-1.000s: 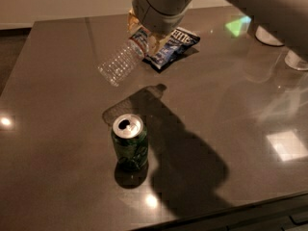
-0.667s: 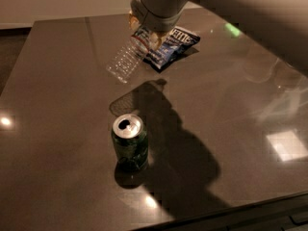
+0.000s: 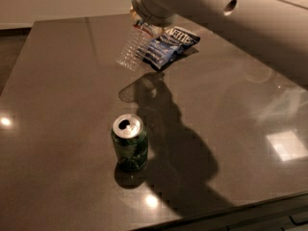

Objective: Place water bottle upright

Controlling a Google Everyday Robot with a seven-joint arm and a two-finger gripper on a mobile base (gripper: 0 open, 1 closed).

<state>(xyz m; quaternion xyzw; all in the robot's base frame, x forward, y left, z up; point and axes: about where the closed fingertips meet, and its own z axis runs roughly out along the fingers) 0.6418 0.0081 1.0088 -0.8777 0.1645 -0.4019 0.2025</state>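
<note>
End effector point(image 3: 142, 27) pinched water bottle point(image 3: 130, 50) by its cap end, base hanging tilted below-left, off the worktop point(image 3: 57, 105), presumably for uprighting.

Table point(image 3: 57, 85): green can point(image 3: 130, 144), chip bag point(image 3: 169, 47); end effector point(image 3: 140, 26) holds water bottle point(image 3: 131, 50) above.

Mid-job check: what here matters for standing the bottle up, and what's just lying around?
Job: water bottle, tilted in the air; hand, gripping its top end above the table, far side.
Lying about: green can, upright; blue snack bag, lying flat.
</note>
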